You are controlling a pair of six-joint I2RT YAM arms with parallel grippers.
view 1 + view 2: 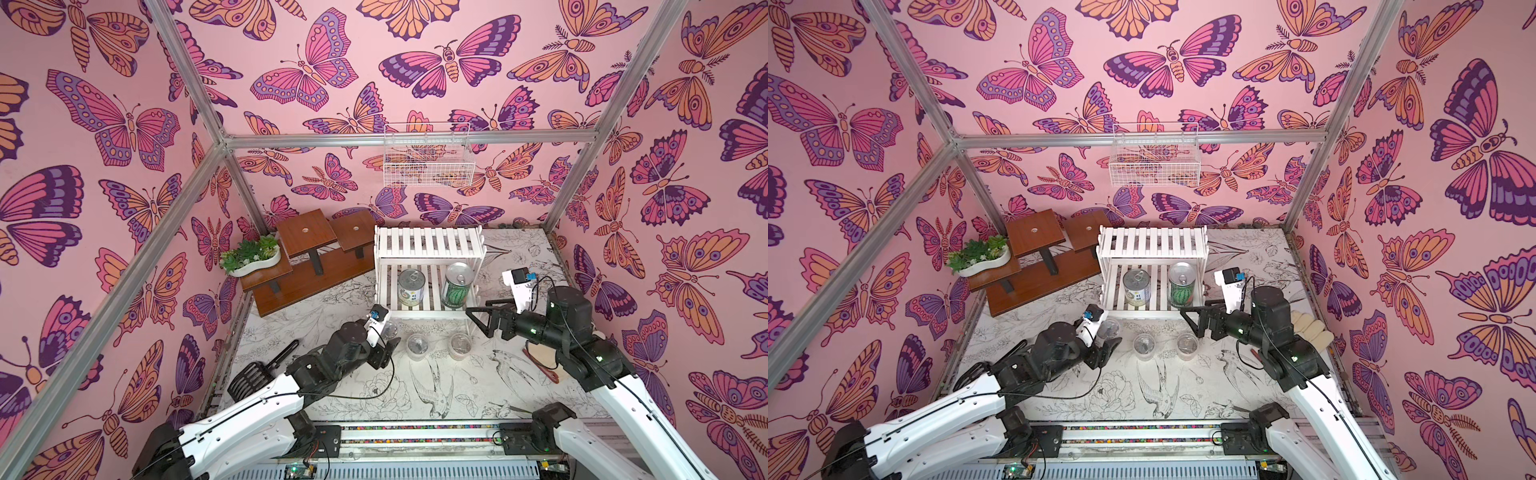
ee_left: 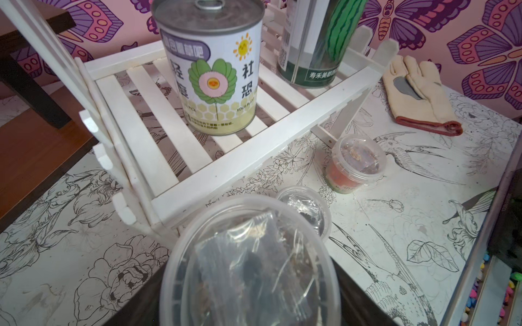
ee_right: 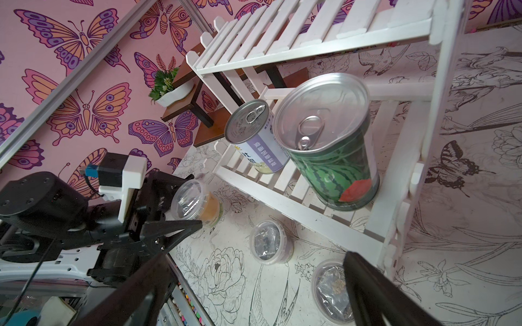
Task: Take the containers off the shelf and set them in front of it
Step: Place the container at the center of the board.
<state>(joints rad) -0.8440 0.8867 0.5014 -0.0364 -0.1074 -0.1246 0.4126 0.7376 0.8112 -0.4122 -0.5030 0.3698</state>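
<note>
Right wrist view: the left fingers [image 3: 175, 230] pinch the yellow tub [image 3: 206, 210] well above the table [image 3: 226, 282], just before the shelf [image 3: 296, 214]. Best seat it flat before releasing. Spread wide, the right fingers [image 3: 370, 290] face the green-striped can [image 3: 333, 169] on the lower tier.

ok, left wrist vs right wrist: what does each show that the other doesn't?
Left wrist only: cream glove on the table. Right wrist only: left gripper closed on the yellow tub, planter, shelf top tier. Both: pale can and green can on the lower tier, purple tub and orange tub in front, the yellow tub's lid.
</note>
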